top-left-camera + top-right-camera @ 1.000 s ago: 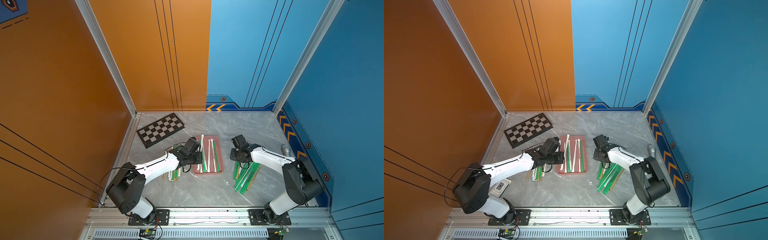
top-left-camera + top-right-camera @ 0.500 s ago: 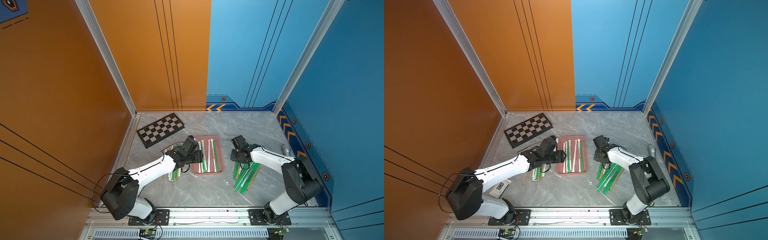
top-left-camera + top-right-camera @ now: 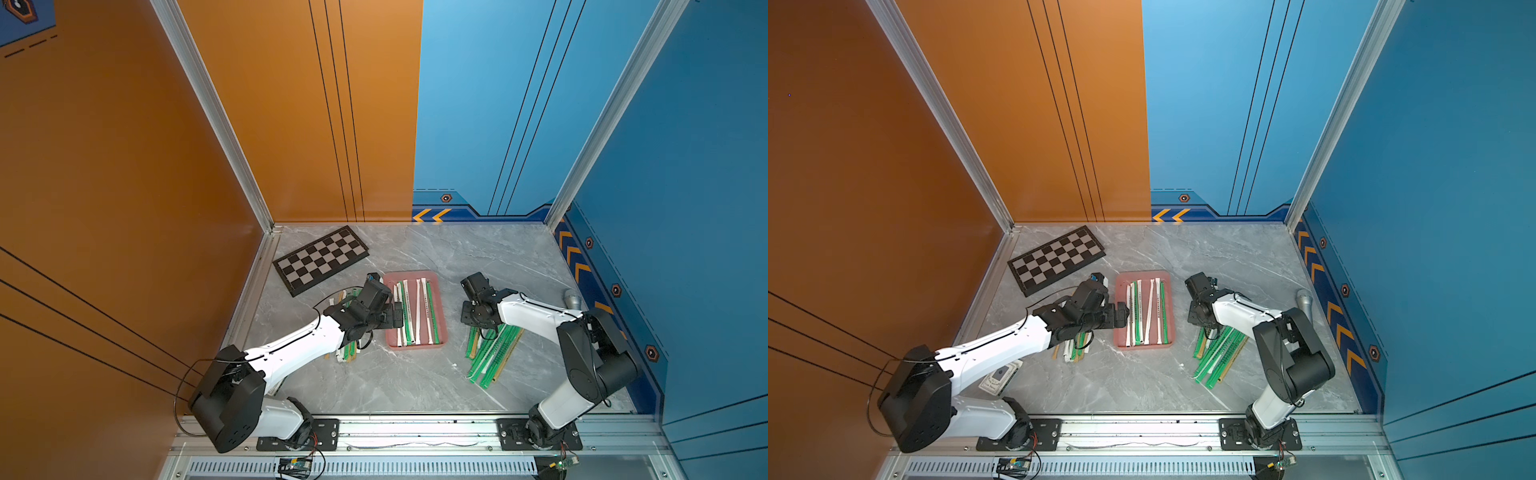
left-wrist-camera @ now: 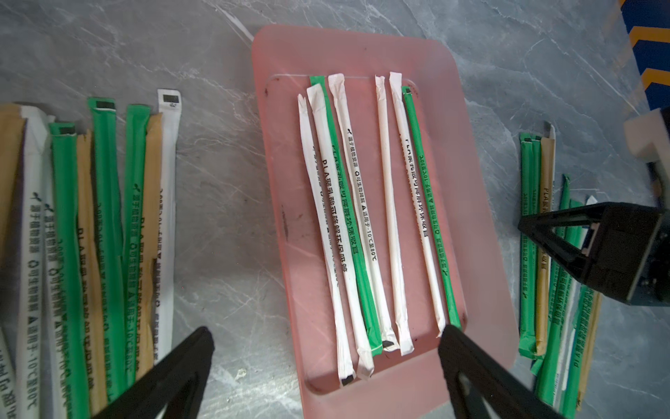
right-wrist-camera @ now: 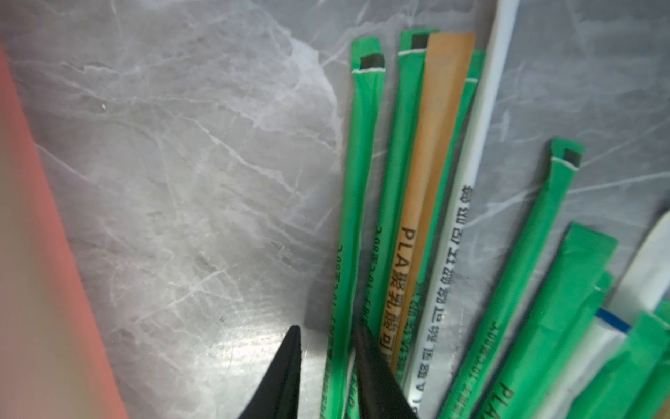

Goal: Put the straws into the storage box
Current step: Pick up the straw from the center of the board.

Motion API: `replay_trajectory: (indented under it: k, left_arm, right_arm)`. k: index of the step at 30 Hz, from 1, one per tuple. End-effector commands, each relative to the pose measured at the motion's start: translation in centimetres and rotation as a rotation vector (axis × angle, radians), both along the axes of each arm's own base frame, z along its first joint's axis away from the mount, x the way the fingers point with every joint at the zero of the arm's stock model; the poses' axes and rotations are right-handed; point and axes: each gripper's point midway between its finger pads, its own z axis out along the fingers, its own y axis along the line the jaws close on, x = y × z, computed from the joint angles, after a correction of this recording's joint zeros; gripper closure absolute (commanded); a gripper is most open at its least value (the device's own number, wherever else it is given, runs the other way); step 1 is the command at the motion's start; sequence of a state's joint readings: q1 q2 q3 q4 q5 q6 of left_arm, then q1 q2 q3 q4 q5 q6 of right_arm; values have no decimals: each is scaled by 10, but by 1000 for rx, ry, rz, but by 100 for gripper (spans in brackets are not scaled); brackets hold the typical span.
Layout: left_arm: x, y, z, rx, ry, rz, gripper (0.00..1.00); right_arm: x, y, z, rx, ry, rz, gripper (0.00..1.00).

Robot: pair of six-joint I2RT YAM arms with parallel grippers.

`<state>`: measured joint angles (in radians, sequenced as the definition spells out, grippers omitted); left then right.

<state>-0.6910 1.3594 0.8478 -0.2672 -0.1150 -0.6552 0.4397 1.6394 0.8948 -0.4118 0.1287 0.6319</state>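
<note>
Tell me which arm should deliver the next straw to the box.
Right. The right gripper has its jaws either side of a green straw lying beside the box, ready to close. The left gripper hangs wide open and empty over the box, with no loose straw between its jaws.

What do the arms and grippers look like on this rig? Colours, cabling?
The left arm and right arm have white link shells and black joint housings. A thin black cable loops out by the left shoulder. The left gripper and right gripper are all black, with fingers tapering to points, triangular cut-outs.
</note>
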Motion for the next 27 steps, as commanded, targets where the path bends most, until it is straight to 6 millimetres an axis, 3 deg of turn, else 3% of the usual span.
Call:
replay_trajectory:
  k: [1,10,14,21,27]
  left_arm:
    - [-2,19,-4,47,-3,46,1]
    - [-5,43,-8,70,6,103,1]
    - [-7,56,-7,76,-3,136,2]
    - [-13,78,-15,91,21,183,1]
    - [-16,92,-31,104,80,215,1]
  right_arm:
    - [-7,-1,-9,-33,48,15,73]
    - [-10,0,-16,-38,78,16,84]
    - [-7,1,-6,-26,46,9,92]
    - [5,17,40,82,-68,13,95]
    - [18,61,86,315,-183,75,95]
